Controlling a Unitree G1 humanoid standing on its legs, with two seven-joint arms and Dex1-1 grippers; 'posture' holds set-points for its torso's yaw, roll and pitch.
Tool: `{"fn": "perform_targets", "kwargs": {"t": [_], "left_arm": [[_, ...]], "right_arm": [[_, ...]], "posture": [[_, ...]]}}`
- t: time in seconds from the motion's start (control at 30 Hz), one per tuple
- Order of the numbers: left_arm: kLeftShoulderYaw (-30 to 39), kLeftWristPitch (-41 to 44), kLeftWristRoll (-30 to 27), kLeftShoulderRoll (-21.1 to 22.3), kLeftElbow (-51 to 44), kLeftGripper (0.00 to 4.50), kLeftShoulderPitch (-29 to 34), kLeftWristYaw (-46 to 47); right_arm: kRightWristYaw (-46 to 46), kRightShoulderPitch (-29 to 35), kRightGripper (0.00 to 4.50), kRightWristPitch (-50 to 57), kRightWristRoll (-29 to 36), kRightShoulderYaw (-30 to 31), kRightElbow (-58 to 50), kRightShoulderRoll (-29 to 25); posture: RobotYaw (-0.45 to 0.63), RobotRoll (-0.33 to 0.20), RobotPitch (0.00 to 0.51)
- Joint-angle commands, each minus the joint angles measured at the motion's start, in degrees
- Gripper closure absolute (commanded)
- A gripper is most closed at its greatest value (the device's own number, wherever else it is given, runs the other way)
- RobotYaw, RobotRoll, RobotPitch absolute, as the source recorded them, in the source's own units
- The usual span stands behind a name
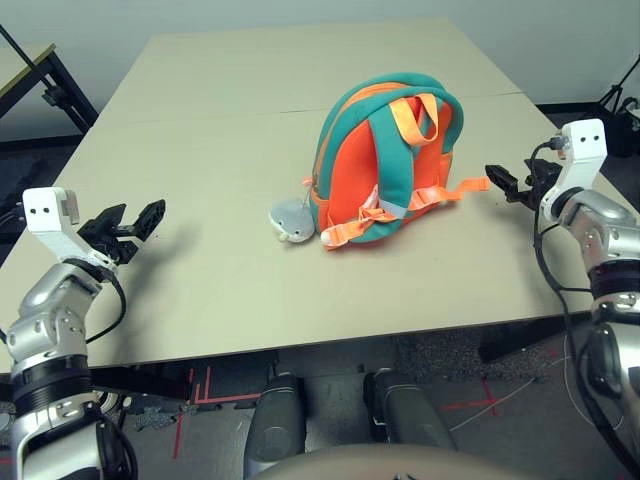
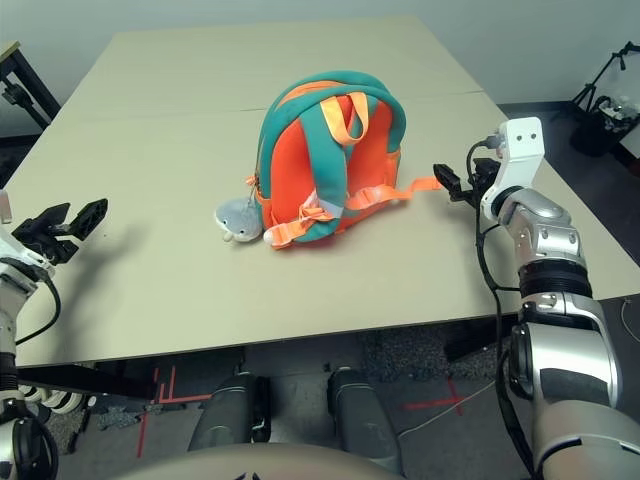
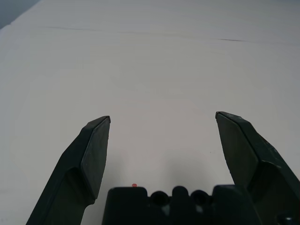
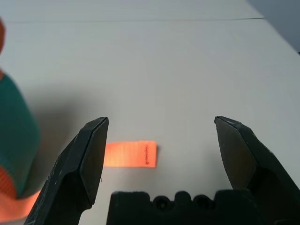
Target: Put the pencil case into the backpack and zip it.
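Left gripper [image 1: 125, 228] sits nearest me at the table's [image 1: 220, 290] left edge, its 2 fingers spread wide with nothing between them. Right gripper [image 4: 159, 140] is equally wide open and empty, hovering just above the tip of an orange strap [image 4: 131, 154]. Between them I see the backpack [image 1: 385, 165] upright mid-table, strap side toward me, plush fish [image 1: 292, 220] resting against its left side.

Two head cameras look forward and down over the table [image 1: 200, 260], sharing the backpack [image 1: 385, 165] at frame centre. Each wrist camera sits close above the tabletop, looking level between its own fingers; the right one shares the backpack's orange strap end [image 4: 131, 153] with them.
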Motion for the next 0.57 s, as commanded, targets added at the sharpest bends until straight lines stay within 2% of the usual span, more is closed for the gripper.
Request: {"fn": "perform_targets", "kwargs": {"t": [0.03,0.3,0.57], "left_arm": [[0.3,-3.6,2.5,-0.9,1.4,0.00,0.2,4.3],[-0.1,-6.1,3.7,-0.8,4.9,0.00,-1.4,8.1],[-1.3,-5.2,3.7,-1.9,4.6,0.00,-1.4,10.1]], "right_arm": [[-5.1,-1.1,0.03,-5.4,-1.4,-2.4,6.2,0.6],[-6.6,-1.7,0.03,-9.5,-1.6,-3.7,11.3,2.3],[-2.6,-0.8,0.03,-10.2,-0.5,-4.4,8.5,4.3]], "posture": [[-0.01,0.000,0.061],[-0.02,0.000,0.064],[-0.02,0.000,0.073]]}}
